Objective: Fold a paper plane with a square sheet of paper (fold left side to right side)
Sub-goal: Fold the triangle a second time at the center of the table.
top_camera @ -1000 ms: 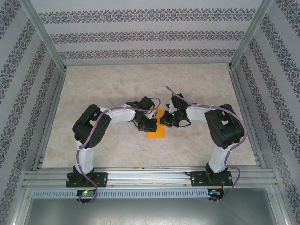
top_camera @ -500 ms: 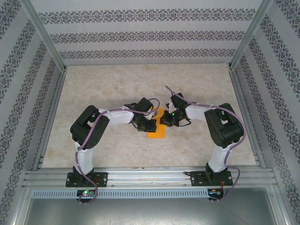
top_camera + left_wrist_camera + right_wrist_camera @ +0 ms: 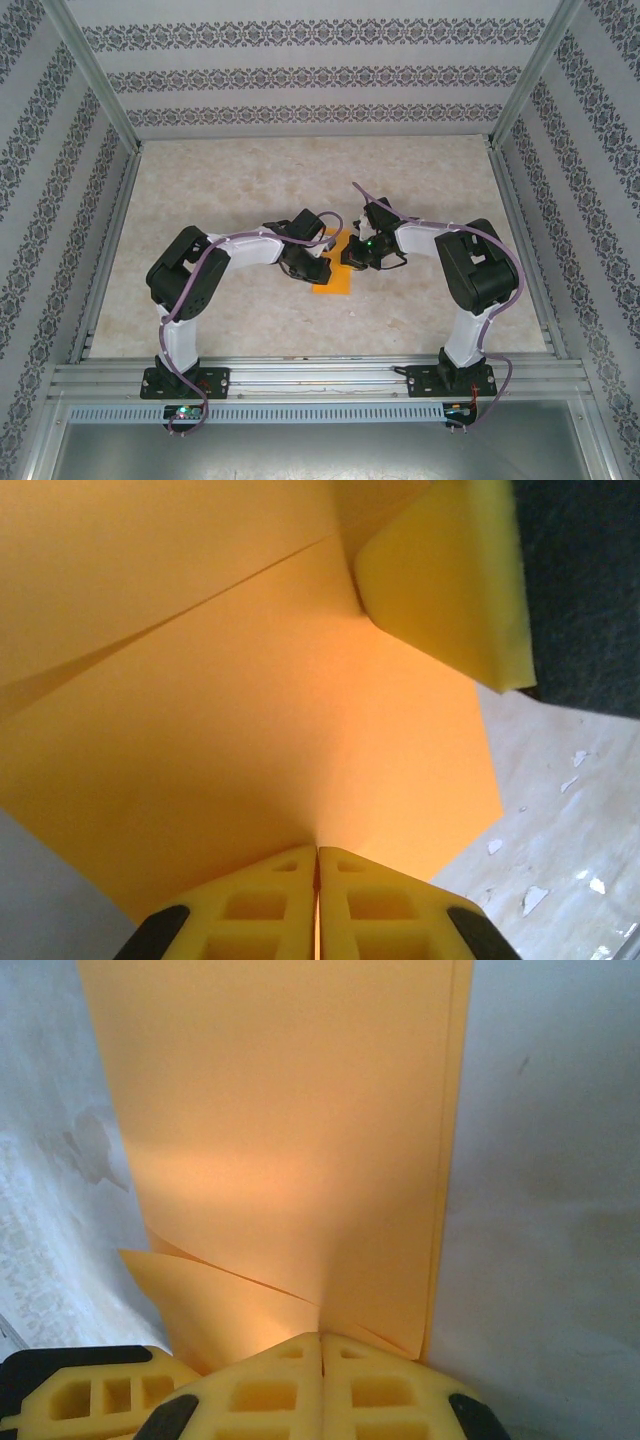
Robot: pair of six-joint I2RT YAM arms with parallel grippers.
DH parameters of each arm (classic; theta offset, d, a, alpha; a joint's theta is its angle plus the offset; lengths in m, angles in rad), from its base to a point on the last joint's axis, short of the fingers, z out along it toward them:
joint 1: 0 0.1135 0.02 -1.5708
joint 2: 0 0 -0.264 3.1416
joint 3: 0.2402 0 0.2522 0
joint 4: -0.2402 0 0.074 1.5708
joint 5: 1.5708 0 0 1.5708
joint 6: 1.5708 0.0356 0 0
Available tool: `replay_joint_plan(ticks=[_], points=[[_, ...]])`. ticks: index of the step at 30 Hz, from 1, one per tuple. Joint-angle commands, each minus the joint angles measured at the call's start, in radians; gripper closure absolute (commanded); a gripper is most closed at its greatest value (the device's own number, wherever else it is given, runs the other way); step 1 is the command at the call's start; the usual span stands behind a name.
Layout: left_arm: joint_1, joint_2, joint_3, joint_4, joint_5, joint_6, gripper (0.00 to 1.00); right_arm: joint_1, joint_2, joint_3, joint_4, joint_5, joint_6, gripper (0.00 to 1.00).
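Fold in hand. Your left gripper (image 3: 318, 860) and right gripper (image 3: 322, 1345) each pinching square sheet of paper (image 3: 280, 740). Next, likely: press sheet's fold flat toward the left, to crease it.

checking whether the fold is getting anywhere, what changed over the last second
The left arm swung its elbow a little outward to the left and toward the near edge, and its wrist drew slightly left. Nothing was taken hold of or let go: the left gripper and right gripper stay shut on the orange paper, which sits about where it was. The right arm has not visibly moved.
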Motion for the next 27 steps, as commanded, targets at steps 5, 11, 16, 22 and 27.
replay_joint_plan(ticks=[5,11,16,22,27], points=[[-0.016,-0.045,-0.042,-0.119,-0.052,0.073,0.88,-0.005,0.102,-0.048,-0.09,0.178,-0.023,1.0],[-0.025,-0.053,-0.055,-0.129,-0.064,0.092,0.86,-0.007,0.104,-0.048,-0.09,0.178,-0.023,1.0],[-0.032,-0.053,-0.06,-0.146,-0.082,0.098,0.88,-0.007,0.102,-0.048,-0.092,0.178,-0.024,1.0],[-0.035,-0.066,-0.083,-0.148,-0.093,0.095,0.91,-0.01,0.104,-0.048,-0.094,0.178,-0.025,1.0],[-0.039,-0.073,-0.096,-0.146,-0.098,0.09,0.92,-0.012,0.108,-0.045,-0.095,0.177,-0.027,1.0]])
